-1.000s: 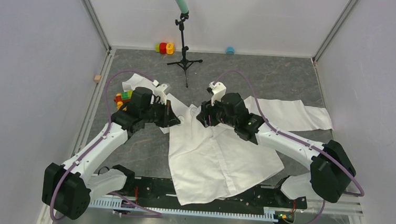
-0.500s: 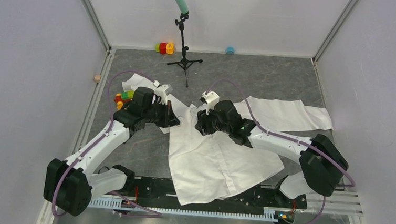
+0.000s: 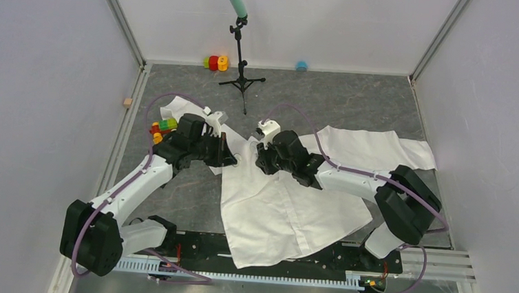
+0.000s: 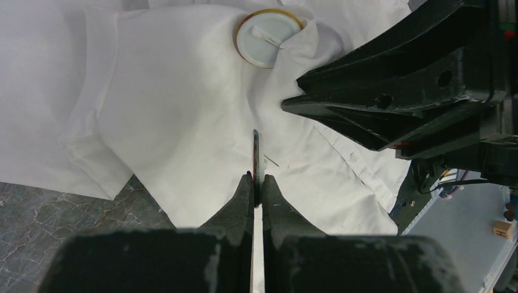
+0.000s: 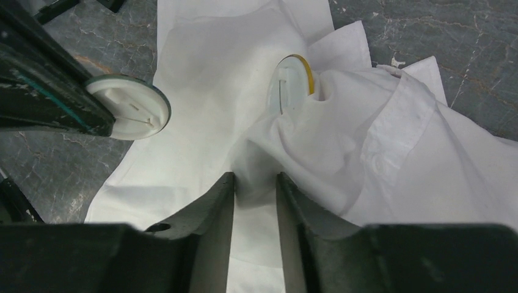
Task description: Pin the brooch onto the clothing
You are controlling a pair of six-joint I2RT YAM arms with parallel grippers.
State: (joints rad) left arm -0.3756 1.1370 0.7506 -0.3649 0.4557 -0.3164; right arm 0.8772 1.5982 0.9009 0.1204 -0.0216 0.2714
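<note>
Left wrist view: the left fingers (image 4: 241, 204) are closed on a thin badge (image 4: 256, 152), held edge-on just above the shirt (image 4: 183, 110). Beyond it lies the brooch (image 4: 269, 38), white back up with a gold rim, tucked against a fold by the collar. In the right wrist view the right fingers (image 5: 217, 207) stand narrow with a raised fold of shirt between them; I cannot tell whether they pinch it. The shirt is spread mid desk (image 3: 357, 98), its hem at the near edge and one sleeve toward the right edge.
</note>
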